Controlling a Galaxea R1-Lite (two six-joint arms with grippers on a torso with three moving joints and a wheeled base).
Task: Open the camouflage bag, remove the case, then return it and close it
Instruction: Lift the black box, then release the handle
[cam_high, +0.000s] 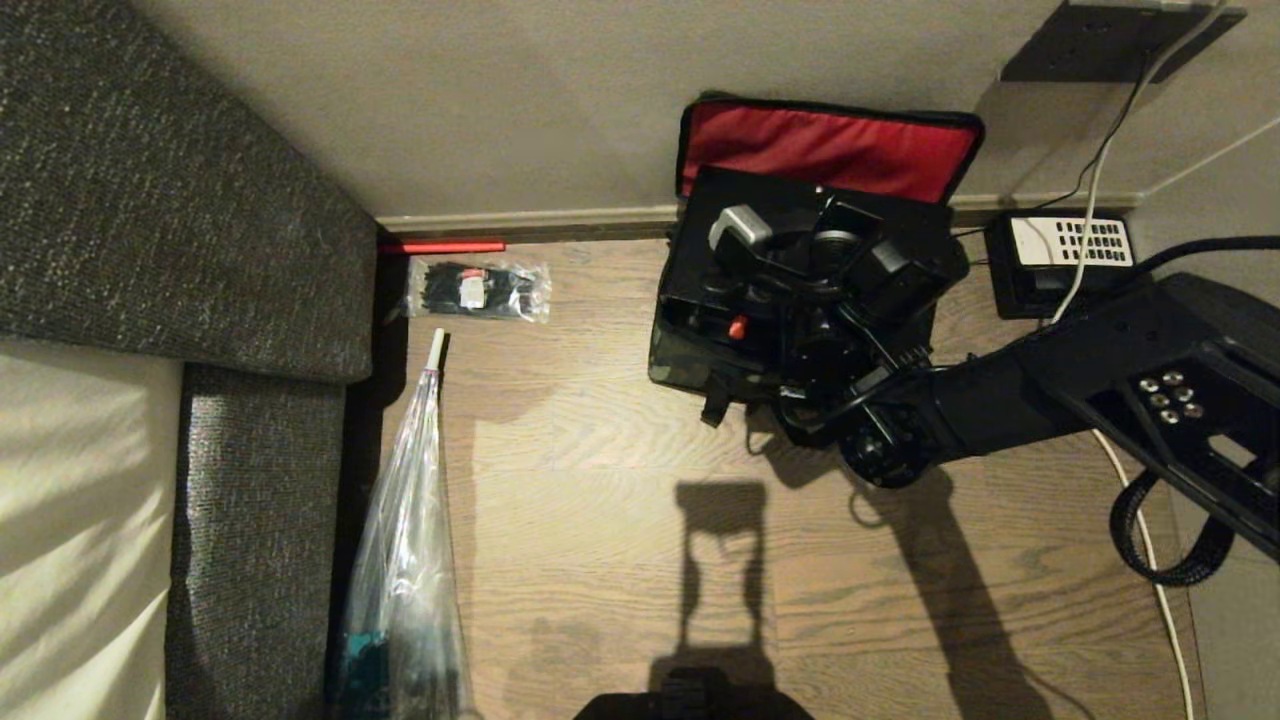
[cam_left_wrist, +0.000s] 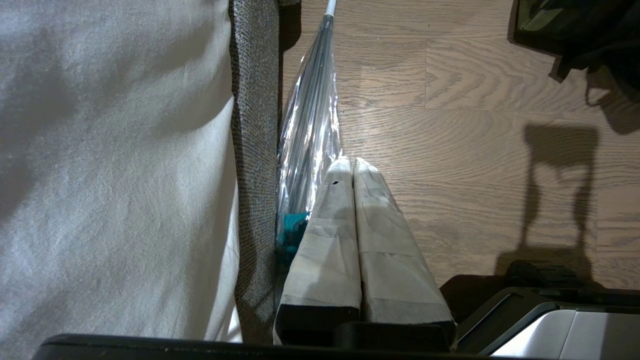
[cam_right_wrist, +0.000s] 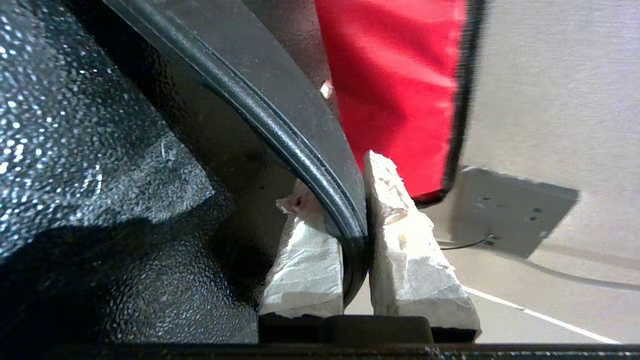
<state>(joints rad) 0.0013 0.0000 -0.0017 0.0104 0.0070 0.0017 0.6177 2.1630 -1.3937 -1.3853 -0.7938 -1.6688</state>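
Observation:
The camouflage bag (cam_high: 672, 366) stands open on the wood floor by the wall, its red-lined lid (cam_high: 828, 148) leaning back against the wall. The black case (cam_high: 700, 270) sits tilted over the bag's opening and hides the interior. My right gripper (cam_right_wrist: 340, 180) is shut on a curved black handle of the case (cam_right_wrist: 280, 125), one taped finger (cam_right_wrist: 310, 250) on each side. The case's textured black face (cam_right_wrist: 90, 165) fills that view beside the red lid (cam_right_wrist: 395, 75). My left gripper (cam_left_wrist: 353, 164) hangs parked and shut, empty, above the floor beside the bed.
A black telephone (cam_high: 1065, 262) with a white keypad sits right of the bag, with cables running to a wall socket (cam_high: 1110, 40). A packet of cable ties (cam_high: 478, 288) and a plastic-wrapped umbrella (cam_high: 405, 560) lie along the grey upholstered bed frame (cam_high: 150, 180).

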